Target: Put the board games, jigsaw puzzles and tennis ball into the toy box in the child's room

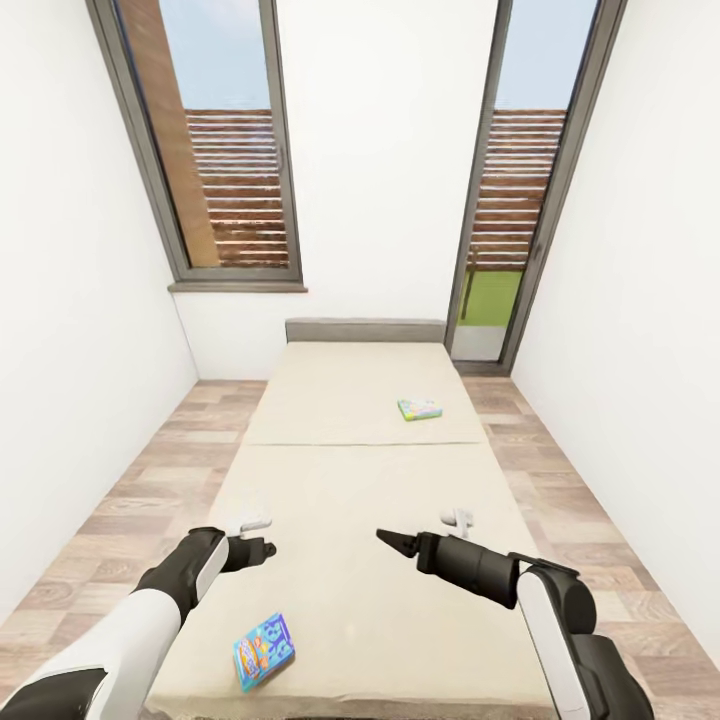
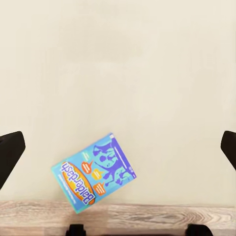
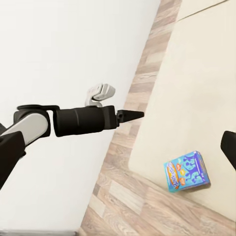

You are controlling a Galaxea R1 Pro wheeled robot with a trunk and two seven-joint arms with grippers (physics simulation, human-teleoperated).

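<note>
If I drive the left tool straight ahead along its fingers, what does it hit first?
Probably the bare mattress. The left tool looks down on it, with the blue game nearer the bed's edge, off the centre line. Depth is unclear.

Two board games lie on the bed (image 1: 350, 480): one (image 1: 264, 651) near its foot at the left, the other (image 1: 420, 409) farther back at the right, well apart.

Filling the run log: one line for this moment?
cream bed | blue board game near | green board game far | left gripper open | right gripper empty
</note>
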